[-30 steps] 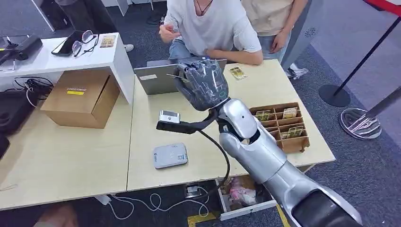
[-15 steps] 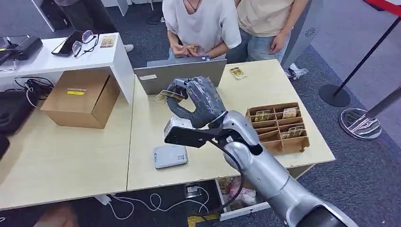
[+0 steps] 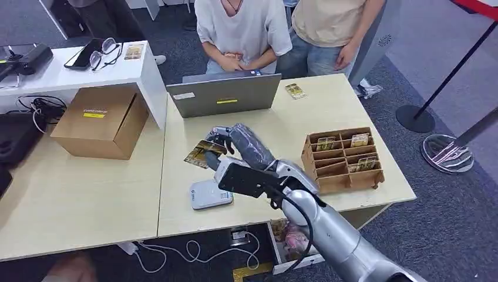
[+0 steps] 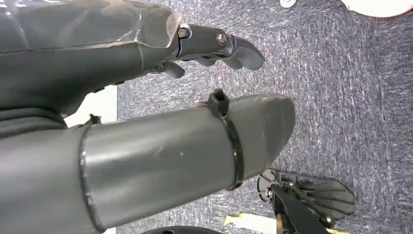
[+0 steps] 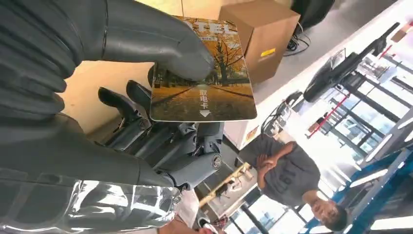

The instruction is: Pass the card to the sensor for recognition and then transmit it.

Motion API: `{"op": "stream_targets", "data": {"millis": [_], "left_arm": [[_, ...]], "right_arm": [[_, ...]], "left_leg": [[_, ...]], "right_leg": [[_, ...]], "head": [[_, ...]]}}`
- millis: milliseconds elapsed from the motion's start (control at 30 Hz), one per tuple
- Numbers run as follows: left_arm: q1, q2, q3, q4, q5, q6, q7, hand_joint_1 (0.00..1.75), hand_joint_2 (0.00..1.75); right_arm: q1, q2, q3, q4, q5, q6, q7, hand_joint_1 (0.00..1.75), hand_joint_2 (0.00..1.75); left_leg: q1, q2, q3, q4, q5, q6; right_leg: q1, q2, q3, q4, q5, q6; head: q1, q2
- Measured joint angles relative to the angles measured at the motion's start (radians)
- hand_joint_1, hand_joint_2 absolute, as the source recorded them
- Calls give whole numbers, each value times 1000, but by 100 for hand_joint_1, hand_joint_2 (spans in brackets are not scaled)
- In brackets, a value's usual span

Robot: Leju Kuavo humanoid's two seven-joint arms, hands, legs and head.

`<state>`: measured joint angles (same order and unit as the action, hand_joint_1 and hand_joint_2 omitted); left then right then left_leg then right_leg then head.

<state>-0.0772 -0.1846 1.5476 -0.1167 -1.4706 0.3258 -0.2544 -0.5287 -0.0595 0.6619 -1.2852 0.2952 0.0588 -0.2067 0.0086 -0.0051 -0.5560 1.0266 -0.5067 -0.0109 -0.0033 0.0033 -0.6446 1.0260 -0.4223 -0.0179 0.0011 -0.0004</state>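
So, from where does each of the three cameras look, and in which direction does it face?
Head view: high on the body, facing forward and down at the table; the right arm comes in from below, its right hand holding the card above the sensor.
Left wrist view: behind the left hand, facing grey carpet; thumb and dark fingers show.
Right wrist view: behind the right hand, facing the card, with the box beyond it.
Shared: head and right wrist views both show card, right hand and box.
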Motion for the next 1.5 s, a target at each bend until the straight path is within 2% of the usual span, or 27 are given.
{"op": "stream_targets", "data": {"millis": [233, 700, 1267, 1500], "left_arm": [[0, 1, 0, 0, -11, -3, 13, 0, 0], [0, 12, 0, 0, -17, -22, 23, 0, 0], [0, 26, 0, 7, -19, -43, 32, 0, 0], [0, 30, 0, 9, -21, -55, 18, 0, 0]], "right_arm": [[2, -4, 8, 27, -106, 53, 58, 175, 175], [-12, -9, 47, 106, -82, 11, 143, 175, 175], [4, -18, 77, 157, -136, 12, 172, 175, 175], [34, -19, 77, 161, -167, 12, 183, 175, 175]], "left_leg": [[0, 0, 0, 0, 0, 0], [0, 0, 0, 0, 0, 0], [0, 0, 0, 0, 0, 0], [0, 0, 0, 0, 0, 0]], "right_leg": [[0, 0, 0, 0, 0, 0], [0, 0, 0, 0, 0, 0], [0, 0, 0, 0, 0, 0], [0, 0, 0, 0, 0, 0]], "head": [[0, 0], [0, 0], [0, 0], [0, 0]]}}
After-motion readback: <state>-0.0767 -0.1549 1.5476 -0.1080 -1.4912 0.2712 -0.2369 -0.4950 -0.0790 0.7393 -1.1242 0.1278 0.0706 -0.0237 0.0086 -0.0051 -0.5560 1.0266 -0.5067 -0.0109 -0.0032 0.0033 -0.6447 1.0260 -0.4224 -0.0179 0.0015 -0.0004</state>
